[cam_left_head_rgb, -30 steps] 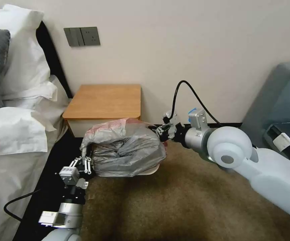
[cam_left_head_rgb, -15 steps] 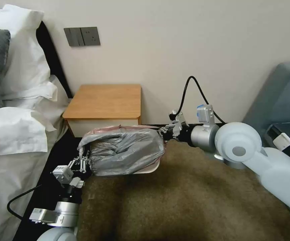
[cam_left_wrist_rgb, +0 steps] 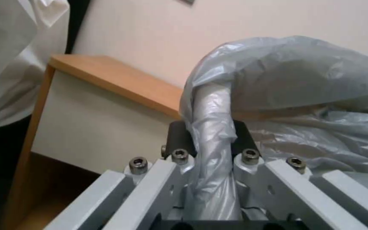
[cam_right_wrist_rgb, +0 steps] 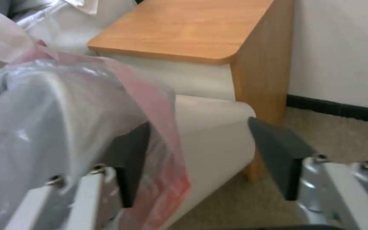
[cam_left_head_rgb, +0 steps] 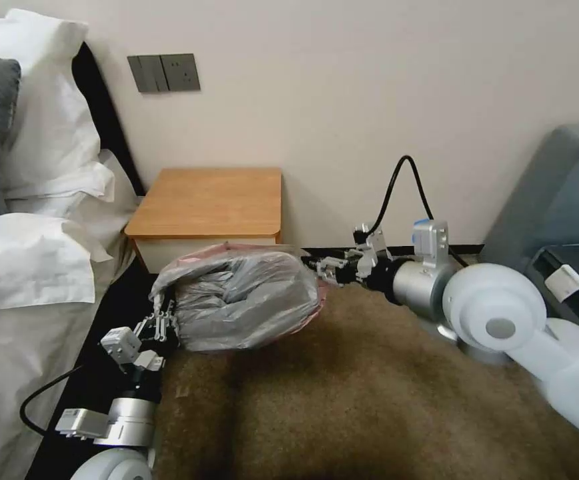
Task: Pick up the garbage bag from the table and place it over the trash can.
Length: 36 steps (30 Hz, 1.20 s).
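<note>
left end effector [cam_left_wrist_rgb: 209, 143] pinches a bunched fold of the garbage bag [cam_left_head_rgb: 243, 300]; right end effector [cam_right_wrist_rgb: 201, 166] gapes wide at its pinkish rim, one finger behind film. bag drapes the trash can [cam_right_wrist_rgb: 209, 134], mostly hiding it, before the surface [cam_left_head_rgb: 209, 200]

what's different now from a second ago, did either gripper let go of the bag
The right gripper has let go: its jaws stand open in the right wrist view, and it is still at the rim of the garbage bag. The left gripper stays shut on the bag's edge and has shifted slightly left. The bag has settled lower over the trash can. The table is unchanged.
</note>
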Available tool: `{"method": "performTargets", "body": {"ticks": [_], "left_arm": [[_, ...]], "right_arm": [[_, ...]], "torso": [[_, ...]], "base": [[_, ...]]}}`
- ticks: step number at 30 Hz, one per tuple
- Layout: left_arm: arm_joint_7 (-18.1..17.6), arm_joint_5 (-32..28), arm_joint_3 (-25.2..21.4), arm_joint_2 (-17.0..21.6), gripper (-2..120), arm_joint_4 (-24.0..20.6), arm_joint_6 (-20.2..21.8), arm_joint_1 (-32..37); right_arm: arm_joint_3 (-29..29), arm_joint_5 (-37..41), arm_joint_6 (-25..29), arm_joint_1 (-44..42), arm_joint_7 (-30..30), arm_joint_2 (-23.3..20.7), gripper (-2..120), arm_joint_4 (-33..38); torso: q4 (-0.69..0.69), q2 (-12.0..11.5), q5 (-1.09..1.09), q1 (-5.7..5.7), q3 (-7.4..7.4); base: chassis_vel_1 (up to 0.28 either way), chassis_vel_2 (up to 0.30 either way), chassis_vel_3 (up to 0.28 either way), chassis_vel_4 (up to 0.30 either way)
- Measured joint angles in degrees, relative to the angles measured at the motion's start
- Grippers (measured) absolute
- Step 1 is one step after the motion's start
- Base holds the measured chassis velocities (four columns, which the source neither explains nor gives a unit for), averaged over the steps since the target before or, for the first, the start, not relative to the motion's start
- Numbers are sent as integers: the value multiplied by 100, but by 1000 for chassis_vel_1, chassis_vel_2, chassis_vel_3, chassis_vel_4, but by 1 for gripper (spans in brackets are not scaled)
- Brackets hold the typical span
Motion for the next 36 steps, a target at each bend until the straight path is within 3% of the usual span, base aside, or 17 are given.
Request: {"method": "performTargets", "body": {"ticks": [3, 10, 18, 26, 36], "left_arm": [[-60, -41, -5, -1, 7, -53, 50, 1], [-212, -123, -2, 8, 7, -131, 142, -12], [-295, -250, 49, 16, 7, -240, 299, -20], [-401, -417, 67, 15, 7, -338, 431, -16], [-402, -446, 102, 2, 7, -399, 482, 14]], "right_arm": [[36, -199, 51, -267, 69, -8, 78, 134], [105, -591, 43, -775, 90, -30, 98, 322], [97, -1458, 179, -1192, -9, 23, 100, 262], [-58, -2767, 868, -1634, -219, 275, 100, -57], [-86, -2999, 1120, -1671, -220, 503, 100, -307]], "torso": [[1, 0, 0, 0, 0], [1, 0, 0, 0, 0], [0, 0, 0, 0, 0], [0, 0, 0, 0, 0], [0, 0, 0, 0, 0]], "base": [[0, 0, 0, 0], [0, 0, 0, 0], [0, 0, 0, 0], [0, 0, 0, 0], [0, 0, 0, 0]]}}
